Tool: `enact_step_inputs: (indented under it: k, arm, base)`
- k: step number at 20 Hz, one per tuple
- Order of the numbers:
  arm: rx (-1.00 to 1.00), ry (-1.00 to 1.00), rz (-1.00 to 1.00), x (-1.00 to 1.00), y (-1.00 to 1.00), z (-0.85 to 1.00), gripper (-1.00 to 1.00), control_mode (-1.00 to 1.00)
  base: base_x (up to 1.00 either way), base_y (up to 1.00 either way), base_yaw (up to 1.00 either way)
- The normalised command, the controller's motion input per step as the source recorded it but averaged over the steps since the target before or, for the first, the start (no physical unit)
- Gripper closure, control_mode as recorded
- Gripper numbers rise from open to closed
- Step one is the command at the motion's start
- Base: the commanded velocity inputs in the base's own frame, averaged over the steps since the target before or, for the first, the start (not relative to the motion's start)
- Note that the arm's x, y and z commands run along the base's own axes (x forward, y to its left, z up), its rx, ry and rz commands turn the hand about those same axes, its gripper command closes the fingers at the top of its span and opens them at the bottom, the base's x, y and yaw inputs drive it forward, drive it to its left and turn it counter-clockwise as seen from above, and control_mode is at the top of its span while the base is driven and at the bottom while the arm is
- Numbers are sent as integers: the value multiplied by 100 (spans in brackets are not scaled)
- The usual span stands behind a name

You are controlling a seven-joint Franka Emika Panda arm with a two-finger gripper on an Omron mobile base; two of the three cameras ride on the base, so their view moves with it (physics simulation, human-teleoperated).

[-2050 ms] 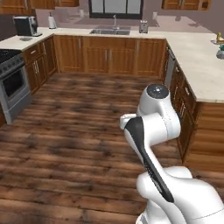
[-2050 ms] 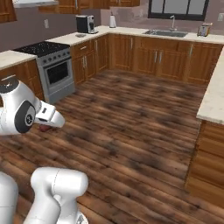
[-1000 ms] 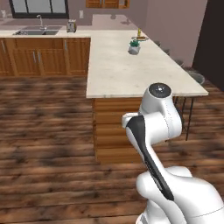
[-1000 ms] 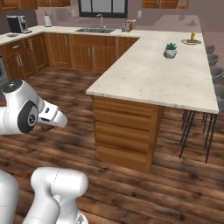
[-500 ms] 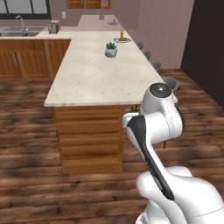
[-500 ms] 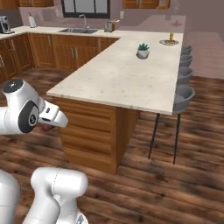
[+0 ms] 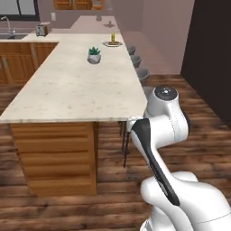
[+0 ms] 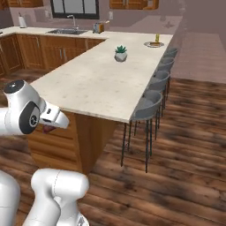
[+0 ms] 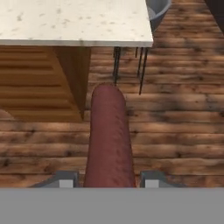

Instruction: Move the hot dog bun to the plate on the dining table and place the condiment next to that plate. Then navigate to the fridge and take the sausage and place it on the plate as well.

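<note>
Wood floor below, and the long pale desk (image 7: pixel 72 90) runs off toward twelve o'clock. Hand (image 9: pixel 107 177) is clamped on the sausage (image 9: pixel 108 135), which juts forward over the planks. Plate (image 8: pixel 154 44) and condiment bottle (image 8: pixel 157 38) sit at the desk's far end, beyond a potted plant (image 8: pixel 120 53).

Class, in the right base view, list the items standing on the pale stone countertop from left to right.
White paper towel roll → steel sink faucet → metal toaster → small potted green plant → plate with the yellow condiment bottle beside it.
</note>
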Motion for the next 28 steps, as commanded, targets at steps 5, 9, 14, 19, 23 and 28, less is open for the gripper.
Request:
enact_step_inputs:
  k: [5,9,14,19,23,28]
  arm:
    - [0,0,0,0,0,0,100,100]
    - [0,0,0,0,0,0,100,100]
    - [0,0,0,0,0,0,100,100]
    - [0,0,0,0,0,0,100,100]
    - [0,0,0,0,0,0,100,100]
    - [0,0,0,0,0,0,100,100]
  base:
    - [44,-100,8]
    - [46,-100,12]
    - [68,-100,13]
    - [95,-100,14]
    - [100,-100,15]
    - [100,-100,14]
